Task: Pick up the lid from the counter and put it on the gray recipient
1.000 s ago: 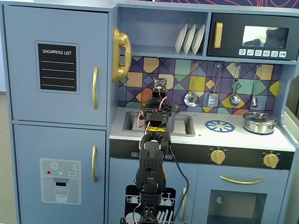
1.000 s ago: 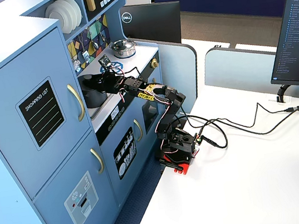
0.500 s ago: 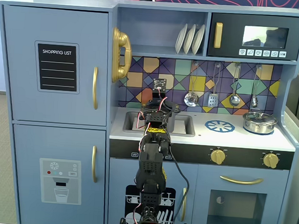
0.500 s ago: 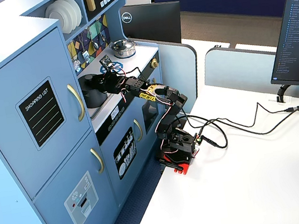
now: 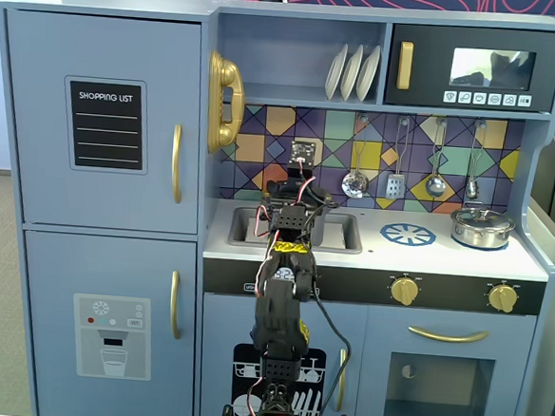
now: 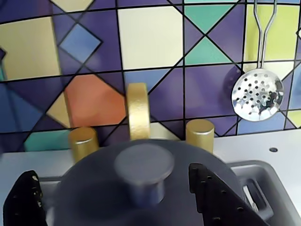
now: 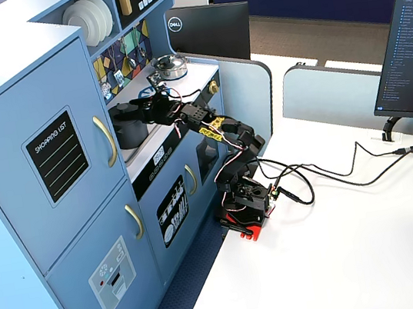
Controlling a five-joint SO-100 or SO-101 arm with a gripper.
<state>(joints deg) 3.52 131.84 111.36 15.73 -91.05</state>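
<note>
In the wrist view the dark gray lid (image 6: pixel 94 188) fills the lower middle, and its round knob (image 6: pixel 144 165) stands up between my two black fingers. My gripper (image 6: pixel 113 173) is open, with one finger (image 6: pixel 26 202) to the left of the knob and the other to the right, neither touching it. The lid is slightly blurred. In a fixed view the gray recipient (image 7: pixel 129 129) stands in the sink area with my gripper (image 7: pixel 144 103) at its top. Its body is hidden under the lid in the wrist view and behind my arm in the front fixed view, where my gripper (image 5: pixel 298 192) is over the sink.
A gold faucet (image 6: pixel 138 110) and two gold taps (image 6: pixel 83 141) stand just behind the lid, against the tiled wall. A skimmer (image 6: pixel 257 94) hangs at the right. The sink (image 5: pixel 338 233) lies left of a printed burner (image 5: pixel 408 235). A shiny steel pot (image 5: pixel 482 225) sits far right.
</note>
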